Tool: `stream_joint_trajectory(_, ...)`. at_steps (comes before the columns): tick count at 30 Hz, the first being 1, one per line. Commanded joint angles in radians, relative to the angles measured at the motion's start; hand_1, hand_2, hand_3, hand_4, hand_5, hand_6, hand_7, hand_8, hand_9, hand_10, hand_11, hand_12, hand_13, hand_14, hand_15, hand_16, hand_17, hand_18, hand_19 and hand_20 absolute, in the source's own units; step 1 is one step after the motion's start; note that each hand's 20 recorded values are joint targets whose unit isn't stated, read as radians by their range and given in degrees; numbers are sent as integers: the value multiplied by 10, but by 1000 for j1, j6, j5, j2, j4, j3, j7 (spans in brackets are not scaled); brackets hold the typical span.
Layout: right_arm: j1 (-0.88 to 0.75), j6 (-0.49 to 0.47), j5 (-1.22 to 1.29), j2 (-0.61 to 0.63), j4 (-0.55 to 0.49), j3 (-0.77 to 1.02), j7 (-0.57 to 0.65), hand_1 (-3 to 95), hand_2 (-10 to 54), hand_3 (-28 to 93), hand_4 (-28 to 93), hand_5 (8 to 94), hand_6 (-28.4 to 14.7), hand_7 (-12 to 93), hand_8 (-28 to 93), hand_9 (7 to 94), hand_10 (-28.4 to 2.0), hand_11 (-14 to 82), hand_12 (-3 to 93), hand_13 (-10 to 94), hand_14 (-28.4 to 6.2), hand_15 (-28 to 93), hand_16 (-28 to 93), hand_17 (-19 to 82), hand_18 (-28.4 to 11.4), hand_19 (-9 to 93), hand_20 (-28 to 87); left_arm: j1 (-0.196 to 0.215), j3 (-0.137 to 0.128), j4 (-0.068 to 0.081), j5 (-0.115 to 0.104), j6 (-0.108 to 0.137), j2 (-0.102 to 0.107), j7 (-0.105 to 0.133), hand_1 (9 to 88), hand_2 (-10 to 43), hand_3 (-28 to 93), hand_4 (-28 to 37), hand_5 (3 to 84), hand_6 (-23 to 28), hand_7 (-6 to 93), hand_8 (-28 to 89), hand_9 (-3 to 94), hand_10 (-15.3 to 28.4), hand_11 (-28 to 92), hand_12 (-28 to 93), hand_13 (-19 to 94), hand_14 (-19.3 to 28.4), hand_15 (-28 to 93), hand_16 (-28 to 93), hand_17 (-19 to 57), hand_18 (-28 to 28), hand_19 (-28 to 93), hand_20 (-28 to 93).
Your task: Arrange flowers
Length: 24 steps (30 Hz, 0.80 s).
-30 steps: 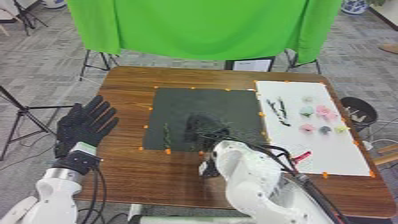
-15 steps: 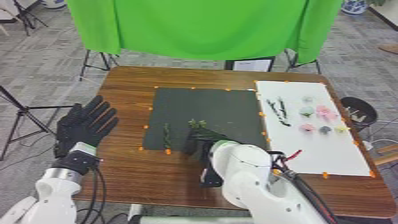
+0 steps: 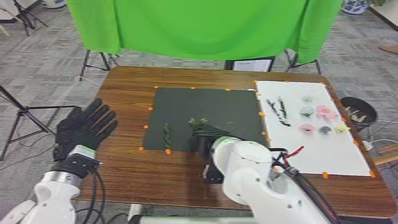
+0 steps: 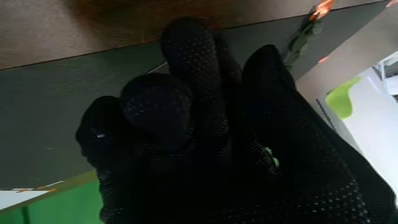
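Sprig [image 3: 198, 121] sits pinched in the right hand [image 3: 208, 135], thumb close to fingers — likely light and springy, best held low, sparing its leafy tip.

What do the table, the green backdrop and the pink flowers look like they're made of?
The table looks like wood or wood-look laminate, lightly glossy: it's brown with streaky grain. The green backdrop seems to be matte fabric, since it hangs in soft folds. The pink flowers look matte, with no visible shine; they could be cloth, paper or real petals, too small to tell.
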Motion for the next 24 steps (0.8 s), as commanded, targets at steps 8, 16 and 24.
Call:
stream_joint_trajectory(8,-42,399,272,83,-89,206,-173,248,173,799,-89,647,-59,128,-102,812,-177,354,322,766,-146,642,397,521,-223,932,421,-3,-10,-7,12,-30,-6,-24,262,132,741,-283,406,94,87,-69,319,149,157,103,208,153,280,-67,-48,124,290,75)
stream_joint_trajectory(16,83,539,-168,202,42,170,15,260,20,739,-148,624,-78,149,-95,741,-188,300,274,721,-145,631,380,491,-213,932,376,-19,-2,-9,17,-30,0,-8,260,128,738,-283,402,92,86,-68,315,150,152,105,205,154,271,-65,-49,125,287,74)
stream_joint_trajectory(24,203,370,-155,258,213,185,127,287,-94,636,-201,556,-113,92,-77,731,-193,325,284,732,-143,684,377,525,-220,932,437,-21,0,-10,26,-26,-1,-1,261,128,737,-283,402,92,86,-68,316,150,150,106,205,154,271,-63,-50,125,288,75)
